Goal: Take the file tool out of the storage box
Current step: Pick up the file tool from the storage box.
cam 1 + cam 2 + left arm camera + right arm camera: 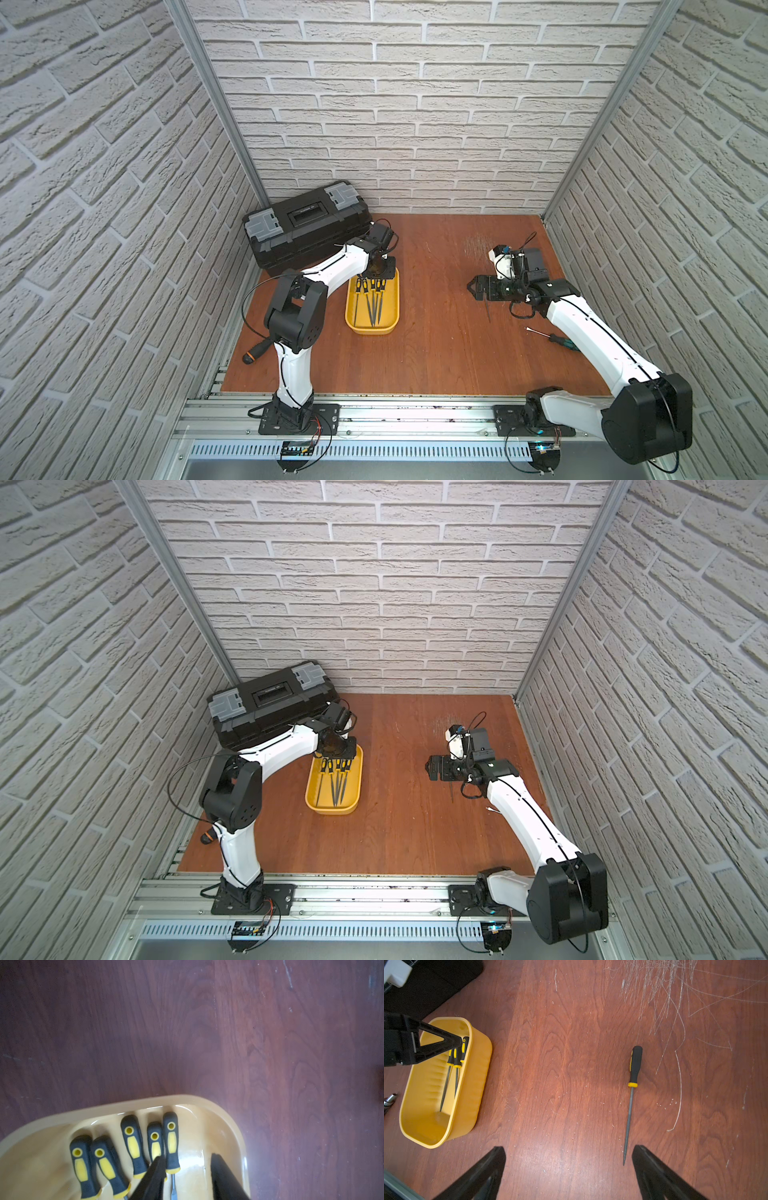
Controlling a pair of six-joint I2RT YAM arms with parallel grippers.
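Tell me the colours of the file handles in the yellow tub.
File handles: black with yellow inlays and collars, best in the left wrist view.

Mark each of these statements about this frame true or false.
1. Five files lie in the storage box. True.
2. The right tool grips a file. False: it is open and empty, and a loose file lies on the table.
3. The black toolbox stands open. False: its lid is shut.
4. The left tool is at the handle end of the storage box. True.
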